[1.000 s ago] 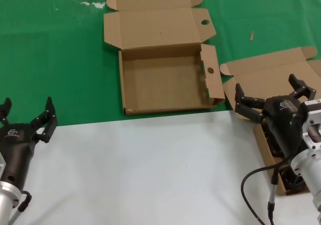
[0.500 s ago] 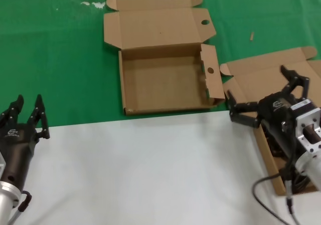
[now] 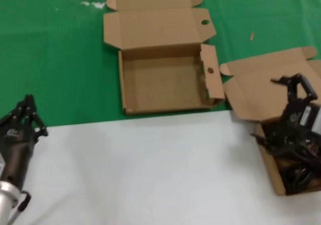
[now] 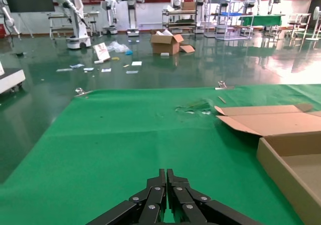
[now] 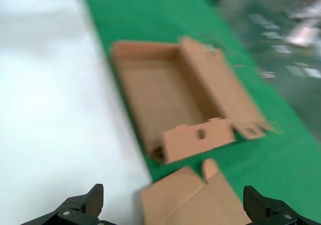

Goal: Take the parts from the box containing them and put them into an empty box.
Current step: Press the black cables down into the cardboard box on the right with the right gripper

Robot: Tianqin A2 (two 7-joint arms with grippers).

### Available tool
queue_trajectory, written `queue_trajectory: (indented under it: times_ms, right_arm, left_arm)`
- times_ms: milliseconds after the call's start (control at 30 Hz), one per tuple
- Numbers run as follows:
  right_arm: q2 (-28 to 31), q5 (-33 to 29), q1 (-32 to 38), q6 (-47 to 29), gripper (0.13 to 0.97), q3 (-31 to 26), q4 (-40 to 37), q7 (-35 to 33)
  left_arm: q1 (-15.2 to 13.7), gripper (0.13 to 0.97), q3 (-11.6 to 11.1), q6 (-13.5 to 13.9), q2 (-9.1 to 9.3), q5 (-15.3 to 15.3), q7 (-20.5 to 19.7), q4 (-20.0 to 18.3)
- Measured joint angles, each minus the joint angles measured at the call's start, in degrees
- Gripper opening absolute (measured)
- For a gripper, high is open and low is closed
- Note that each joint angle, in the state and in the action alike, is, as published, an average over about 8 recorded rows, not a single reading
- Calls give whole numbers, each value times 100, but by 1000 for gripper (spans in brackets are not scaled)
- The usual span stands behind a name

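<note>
The right gripper [image 3: 293,92] hangs with fingers spread wide over the box containing them [image 3: 251,92] at the table's right edge — the parts [image 3: 296,172] lie coiled inside. The left gripper [image 3: 25,115], fingers pressed together, waits at the near left. The empty box [image 3: 160,82] sits open mid-table.

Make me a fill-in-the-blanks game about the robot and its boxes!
1. The left gripper has its fingers ____.
2. The cords lie in the box under the ____ gripper.
3. The empty box with round holes rests on the ____ cloth.
4. The right gripper's fingers are spread ____.

Missing words: shut; right; green; open
</note>
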Motion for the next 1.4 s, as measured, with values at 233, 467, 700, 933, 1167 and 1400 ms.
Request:
queue_trajectory:
  times_ms: [233, 467, 700, 933, 1167, 1400]
  right_arm:
    - [832, 405, 1014, -1423, 966, -557, -393, -678]
    - [1081, 239, 2395, -2821, 966, -1268, -984, -901]
    - [932, -357, 3808, -4283, 966, -1917, -1721, -550]
    - [914, -290, 4910, -5105, 964, -2910, -2196, 409]
    - [1103, 356, 5984, -5344, 939, -4442, -2457, 1312]
    - [1219, 625, 6465, -5383, 884, -5341, -2556, 1727]
  left_arm:
    - [0, 153, 0, 0, 0, 0, 0, 0]
    - [0, 141, 0, 0, 0, 0, 0, 0]
    - [0, 140, 0, 0, 0, 0, 0, 0]
    - [0, 140, 0, 0, 0, 0, 0, 0]
    - [0, 140, 0, 0, 0, 0, -1, 0]
    - [0, 140, 0, 0, 0, 1, -3, 0]
